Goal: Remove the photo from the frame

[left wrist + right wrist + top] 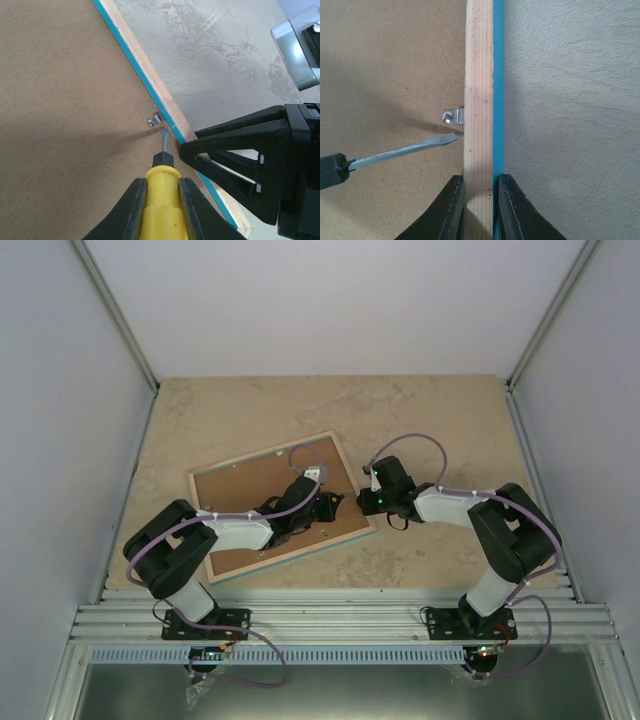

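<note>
Frame (479, 60) face-down, brown backing board (385, 60) inside its pale wood rim

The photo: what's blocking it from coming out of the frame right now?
The brown backing board covers the back of the face-down frame, so the photo does not show. A metal clip at the rim pins the board. The screwdriver in the left gripper points at that clip, tip just short; the right gripper clamps the rim.
</note>
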